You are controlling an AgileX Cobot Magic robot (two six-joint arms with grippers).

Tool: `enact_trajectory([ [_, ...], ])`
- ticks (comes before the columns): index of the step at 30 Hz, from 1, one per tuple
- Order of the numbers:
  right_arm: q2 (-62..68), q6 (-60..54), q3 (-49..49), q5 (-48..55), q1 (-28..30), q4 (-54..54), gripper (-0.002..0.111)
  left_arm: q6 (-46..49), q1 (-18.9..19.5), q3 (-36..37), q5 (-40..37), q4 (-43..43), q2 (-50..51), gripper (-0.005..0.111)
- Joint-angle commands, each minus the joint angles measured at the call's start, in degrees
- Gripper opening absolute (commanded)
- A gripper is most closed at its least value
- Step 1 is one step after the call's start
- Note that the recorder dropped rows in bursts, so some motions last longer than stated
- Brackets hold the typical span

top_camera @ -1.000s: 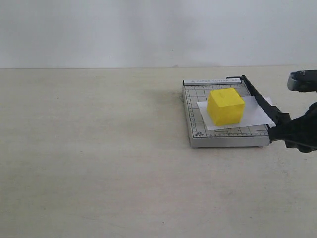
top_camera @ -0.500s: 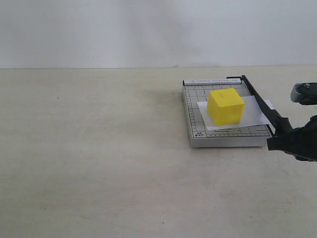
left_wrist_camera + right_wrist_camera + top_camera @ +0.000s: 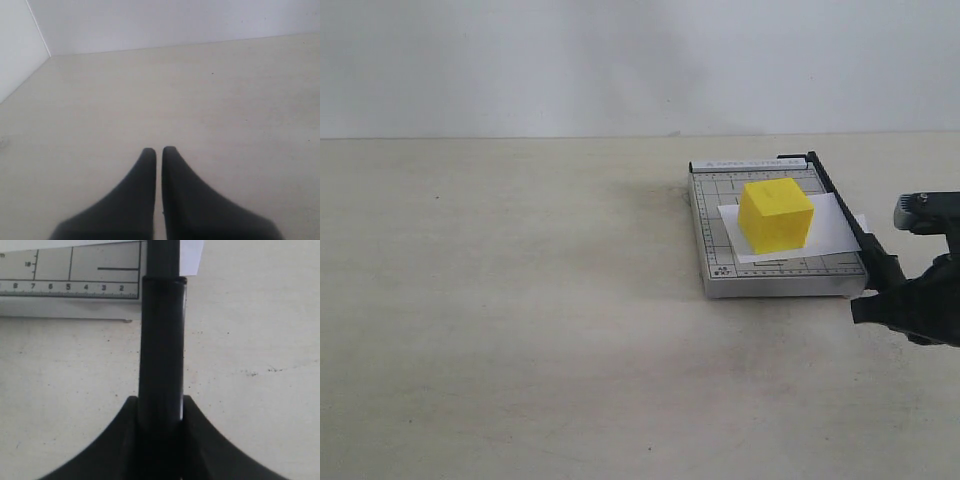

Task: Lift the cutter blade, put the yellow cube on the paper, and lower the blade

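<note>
The yellow cube [image 3: 776, 214] sits on the white paper [image 3: 832, 226], which lies across the grey gridded board [image 3: 710, 230]. The black cutter blade [image 3: 844, 213] runs along the board's right edge, low and nearly flat. My right gripper [image 3: 882, 290] is shut on the blade's thick handle [image 3: 161, 340] at its near end, off the board's front corner [image 3: 75, 295]. A strip of the paper [image 3: 191, 255] shows beside the blade. My left gripper [image 3: 159, 150] is shut on nothing above bare tabletop; it does not show in the exterior view.
The board stands on a pale tabletop [image 3: 520, 300] at the right, with a white wall [image 3: 620, 60] behind. In the left wrist view, a wall corner [image 3: 40, 35] borders the table.
My right gripper has moved down and slightly nearer with the handle, bringing the blade lower toward the board. Cube and paper have not moved.
</note>
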State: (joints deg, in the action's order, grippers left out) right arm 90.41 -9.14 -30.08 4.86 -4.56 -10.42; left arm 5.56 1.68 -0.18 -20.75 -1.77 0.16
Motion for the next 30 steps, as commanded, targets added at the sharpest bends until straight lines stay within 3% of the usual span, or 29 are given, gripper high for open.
enact_trajectory([
  [1, 1.6, -0.7, 2.1, 8.5, 0.0, 0.6, 0.000, 0.3, 0.0, 0.2, -0.2, 0.5, -0.2, 0.004],
  [4, 0.2, -1.6, 2.1, 8.8, 0.0, 0.5, 0.001, 0.3, 0.0, 0.2, -0.2, 0.5, -0.2, 0.004],
  [6, -2.0, -2.1, 2.1, 8.4, 0.0, 0.5, 0.008, 0.3, 0.0, 0.2, -0.2, 0.5, -0.2, 0.004],
  [8, -4.4, -2.4, 2.1, 8.2, 0.0, 0.5, 0.022, 0.3, 0.0, 0.2, -0.2, 0.5, -0.2, 0.004],
  [12, -8.7, -2.4, 2.0, 8.2, 0.0, 0.5, 0.070, 0.3, 0.0, 0.2, -0.2, 0.5, -0.2, 0.004],
  [13, -9.4, -2.4, 2.0, 8.2, 0.0, 0.5, 0.073, 0.3, 0.0, 0.2, -0.2, 0.5, -0.2, 0.004],
  [17, -14.5, -1.8, 2.0, 7.8, 0.0, 0.4, 0.063, 0.3, 0.0, 0.2, -0.2, 0.5, -0.2, 0.004],
  [23, -33.9, -1.8, 2.0, 6.3, 0.0, -0.5, 0.055, 0.3, 0.0, 0.2, -0.2, 0.5, -0.2, 0.004],
  [26, -47.5, -2.0, 2.1, 7.3, 0.0, -0.9, 0.037, 0.3, 0.0, 0.2, -0.2, 0.5, -0.2, 0.004],
  [30, -66.2, -2.0, 4.0, 7.7, 0.0, -1.2, 0.001, 0.3, 0.0, 0.2, -0.2, 0.5, -0.2, 0.004],
])
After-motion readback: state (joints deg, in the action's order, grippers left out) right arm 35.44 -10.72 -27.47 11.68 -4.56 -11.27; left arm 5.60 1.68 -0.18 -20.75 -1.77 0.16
